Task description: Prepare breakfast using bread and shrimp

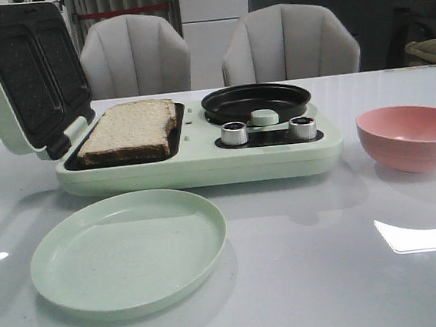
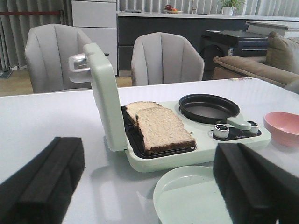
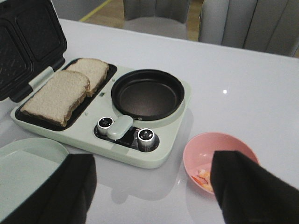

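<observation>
Two slices of bread [image 1: 130,129] lie side by side in the open toaster tray of a pale green breakfast maker [image 1: 203,165]. The left wrist view has the near slice [image 2: 161,128] in front of the far one [image 2: 138,108]. Small pink-orange shrimp [image 3: 203,177] sit in a pink bowl [image 3: 205,151], partly hidden behind one finger. My left gripper [image 2: 149,186] is open above the table, short of the machine, with nothing between its fingers. My right gripper [image 3: 154,191] is also open and empty, near the bowl. Neither gripper shows in the front view.
The machine's lid [image 1: 20,78] stands raised at the left. A black round pan [image 1: 256,102] and two metal knobs [image 1: 234,133] are on its right half. An empty pale green plate [image 1: 130,249] lies in front. The pink bowl [image 1: 412,135] is at the right. Two chairs stand behind the table.
</observation>
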`<state>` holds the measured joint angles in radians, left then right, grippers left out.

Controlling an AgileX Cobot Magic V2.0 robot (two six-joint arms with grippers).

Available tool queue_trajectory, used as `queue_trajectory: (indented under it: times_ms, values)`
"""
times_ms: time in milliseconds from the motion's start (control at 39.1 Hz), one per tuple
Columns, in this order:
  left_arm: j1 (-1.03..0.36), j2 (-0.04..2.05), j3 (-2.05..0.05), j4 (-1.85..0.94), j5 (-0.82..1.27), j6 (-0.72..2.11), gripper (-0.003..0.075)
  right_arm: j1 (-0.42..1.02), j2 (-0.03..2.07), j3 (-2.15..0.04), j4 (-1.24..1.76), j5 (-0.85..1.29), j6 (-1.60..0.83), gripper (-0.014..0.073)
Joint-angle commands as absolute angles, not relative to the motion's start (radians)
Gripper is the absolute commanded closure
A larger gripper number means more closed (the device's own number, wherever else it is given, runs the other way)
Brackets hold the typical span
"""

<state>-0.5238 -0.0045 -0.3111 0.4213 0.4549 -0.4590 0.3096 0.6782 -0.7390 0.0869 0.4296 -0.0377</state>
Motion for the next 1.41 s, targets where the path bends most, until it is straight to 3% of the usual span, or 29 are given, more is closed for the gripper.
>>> queue_trajectory:
  times_ms: [0, 486, 690, 1381]
  values:
    - [-0.523, -0.019, -0.339, 0.422, 0.389, -0.470, 0.0102, 0.304, 0.577, -0.696, 0.078, 0.320, -0.038, -0.0009]
    - [-0.523, -0.019, -0.339, 0.422, 0.387, -0.470, 0.0102, 0.304, 0.035, -0.233, 0.089, 0.109, -0.038, -0.0009]
    - [-0.523, -0.019, -0.339, 0.422, 0.387, -0.470, 0.0102, 0.304, 0.008, -0.178, 0.089, 0.030, -0.038, -0.0009]
    - [-0.523, -0.019, -0.339, 0.422, 0.387, -0.470, 0.0102, 0.304, 0.008, -0.178, 0.092, 0.115, -0.038, -0.0009]
